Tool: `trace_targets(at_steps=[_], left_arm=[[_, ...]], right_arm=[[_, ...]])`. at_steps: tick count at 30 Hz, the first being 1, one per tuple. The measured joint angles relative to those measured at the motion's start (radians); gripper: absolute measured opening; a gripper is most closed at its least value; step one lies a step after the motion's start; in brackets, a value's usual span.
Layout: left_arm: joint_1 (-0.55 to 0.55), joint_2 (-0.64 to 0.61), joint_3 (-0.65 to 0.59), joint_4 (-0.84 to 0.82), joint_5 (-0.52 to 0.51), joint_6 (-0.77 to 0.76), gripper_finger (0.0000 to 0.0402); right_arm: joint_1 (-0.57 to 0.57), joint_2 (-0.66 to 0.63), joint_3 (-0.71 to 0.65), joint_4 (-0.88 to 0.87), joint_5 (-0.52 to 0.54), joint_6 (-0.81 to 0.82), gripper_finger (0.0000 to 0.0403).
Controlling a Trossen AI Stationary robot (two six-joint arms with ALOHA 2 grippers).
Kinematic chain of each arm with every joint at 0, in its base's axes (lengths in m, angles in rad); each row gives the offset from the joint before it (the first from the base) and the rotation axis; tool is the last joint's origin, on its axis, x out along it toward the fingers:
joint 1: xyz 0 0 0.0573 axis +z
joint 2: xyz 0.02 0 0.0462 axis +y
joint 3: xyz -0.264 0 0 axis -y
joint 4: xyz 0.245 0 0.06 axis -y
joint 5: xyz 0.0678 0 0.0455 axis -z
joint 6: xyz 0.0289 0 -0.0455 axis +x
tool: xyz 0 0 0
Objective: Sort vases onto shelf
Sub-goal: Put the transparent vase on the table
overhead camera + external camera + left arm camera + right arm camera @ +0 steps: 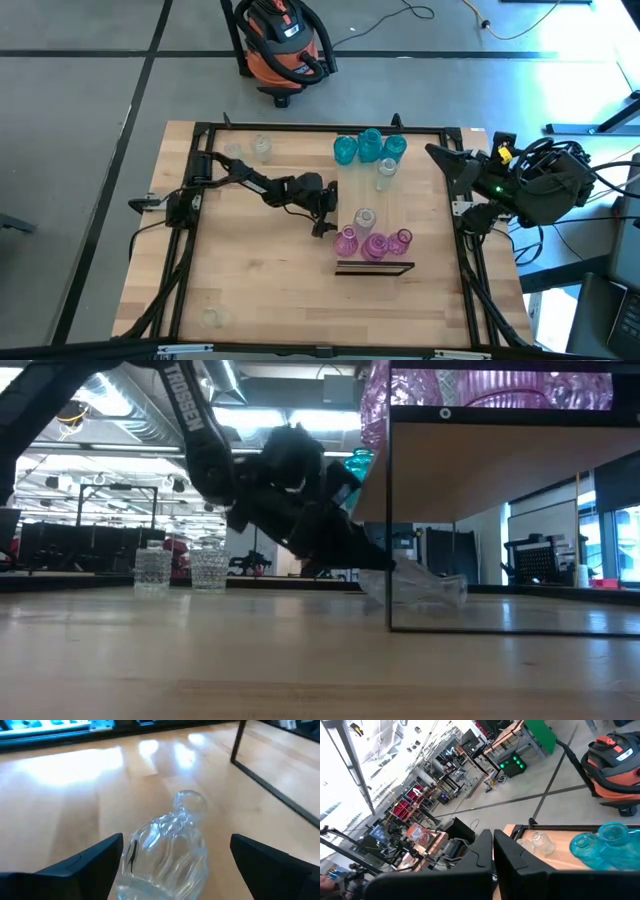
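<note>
The left gripper point(175, 857) stood released, fingers wide either side of a clear ribbed glass vase point(167, 855) lying toppled on the tabletop point(260, 290), underneath the long light-wood shelf point(372, 200). The right gripper point(492, 852) waited clenched at the table's right edge.

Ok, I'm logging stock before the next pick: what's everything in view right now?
shelf: one, light wood, table's middle-right.
teal vases: three, shelf's far end.
pink vases: three, shelf's near end.
clear shelf vases: two, between those groups.
lying vase: one, clear, on the table under the shelf.
other clear vases: at least two, table's far-left and near-left.
vacuum: one, orange-black, floor beyond table.
left fingers: open, either side of lying vase.
right fingers: shut, table's right edge.
</note>
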Motion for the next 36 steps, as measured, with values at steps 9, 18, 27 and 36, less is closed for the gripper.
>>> trace_targets(at_steps=[9,18,27,36], left_arm=[[-0.028,0.041,0.019,-0.033,-0.005,-0.048,0.0361],[-0.051,0.043,0.017,-0.029,-0.032,-0.107,0.036],[-0.056,0.043,0.016,0.048,-0.071,-0.187,0.036],[-0.06,0.043,0.016,0.079,-0.084,-0.258,0.036]], right_arm=[[0.002,0.001,0.0,0.015,-0.009,0.0,0.0],[0.002,0.001,0.0,0.013,-0.009,-0.003,0.0],[0.002,0.001,0.0,0.013,-0.01,-0.002,0.0],[0.002,0.001,0.0,0.014,-0.011,-0.001,0.0]])
